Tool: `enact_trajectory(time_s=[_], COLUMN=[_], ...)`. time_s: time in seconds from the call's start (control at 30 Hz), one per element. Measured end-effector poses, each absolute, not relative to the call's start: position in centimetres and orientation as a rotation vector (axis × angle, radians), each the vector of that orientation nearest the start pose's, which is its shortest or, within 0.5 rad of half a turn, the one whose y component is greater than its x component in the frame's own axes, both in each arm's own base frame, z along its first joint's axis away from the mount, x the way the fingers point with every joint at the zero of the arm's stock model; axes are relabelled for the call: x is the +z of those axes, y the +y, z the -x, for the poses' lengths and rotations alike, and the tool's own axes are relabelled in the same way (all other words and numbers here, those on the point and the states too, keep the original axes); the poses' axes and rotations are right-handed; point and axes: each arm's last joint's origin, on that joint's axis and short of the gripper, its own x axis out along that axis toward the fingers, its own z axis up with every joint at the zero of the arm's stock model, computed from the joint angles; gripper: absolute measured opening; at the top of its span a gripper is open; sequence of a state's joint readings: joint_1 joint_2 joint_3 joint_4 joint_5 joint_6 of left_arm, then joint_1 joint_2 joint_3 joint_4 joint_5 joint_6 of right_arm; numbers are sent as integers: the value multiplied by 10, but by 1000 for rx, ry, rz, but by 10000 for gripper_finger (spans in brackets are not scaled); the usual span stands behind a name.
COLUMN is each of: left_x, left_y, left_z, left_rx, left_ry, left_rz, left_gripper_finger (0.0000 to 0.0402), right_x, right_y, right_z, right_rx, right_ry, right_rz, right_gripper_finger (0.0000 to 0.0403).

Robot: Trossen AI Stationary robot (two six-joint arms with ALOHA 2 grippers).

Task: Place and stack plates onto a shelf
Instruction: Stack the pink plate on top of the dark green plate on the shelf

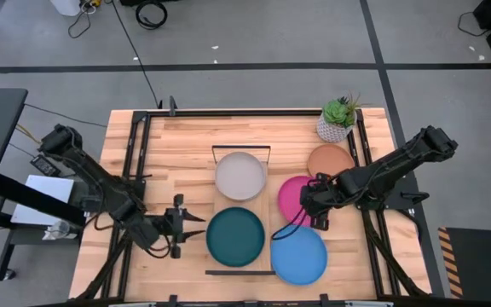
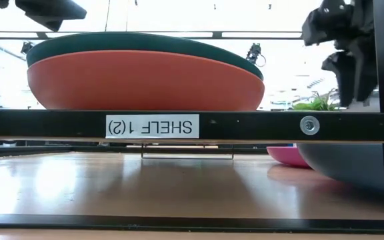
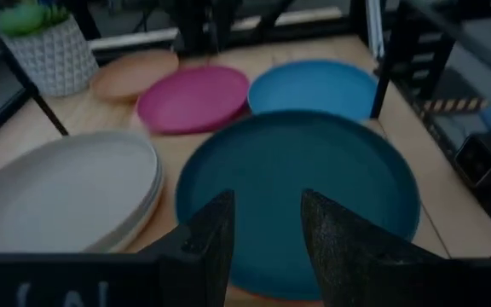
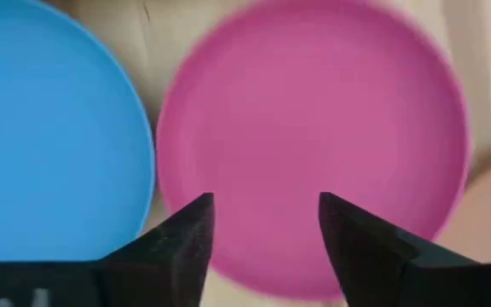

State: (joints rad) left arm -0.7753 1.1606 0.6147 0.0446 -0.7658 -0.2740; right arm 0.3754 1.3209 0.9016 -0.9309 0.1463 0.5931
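On the shelf: the shelf (image 1: 269,152), a light-wood board with thin black wire ends, carried a cream-white plate (image 1: 240,175) at its 12 o'clock half and a dark teal plate (image 1: 236,236) at its 6 o'clock half; the low view showed the teal one stacked on an orange plate (image 2: 145,83).
Off the shelf: magenta plate (image 1: 291,194), blue plate (image 1: 298,255) and terracotta plate (image 1: 330,159) lay on the tabletop at 3 o'clock of the shelf.
Right gripper (image 1: 315,207): fingers apart, empty, poised over the magenta plate's rim.
Left gripper (image 1: 180,224): fingers apart, empty, at 9 o'clock of the dark teal plate.
Step in hand: judged to be the pick-up of the magenta plate.
Next move: calls for lowering onto the rim and closing there.
Materials: plates round, shallow, matte, plain.
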Motion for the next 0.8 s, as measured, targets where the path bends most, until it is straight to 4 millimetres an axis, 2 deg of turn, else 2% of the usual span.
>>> enact_trajectory(time_s=[0.17,0.4,0.63,0.8], left_x=[233,242,250,252], left_y=[-136,-125,-118,-113], left_z=[-182,-191,-199,-203], left_rx=[70,107,115,130], left_ry=[287,225,154,139], left_rz=[-77,-90,-17,-50], left_gripper_finger=[143,143,143,143], right_x=[219,219,219,219], right_y=[79,80,76,82], right_z=[-202,-200,-201,-196], right_rx=[-280,-342,-341,-340], right_ry=[1344,1315,1329,1346], right_rz=[-147,-130,-123,-126], right_gripper_finger=[249,248,247,246])
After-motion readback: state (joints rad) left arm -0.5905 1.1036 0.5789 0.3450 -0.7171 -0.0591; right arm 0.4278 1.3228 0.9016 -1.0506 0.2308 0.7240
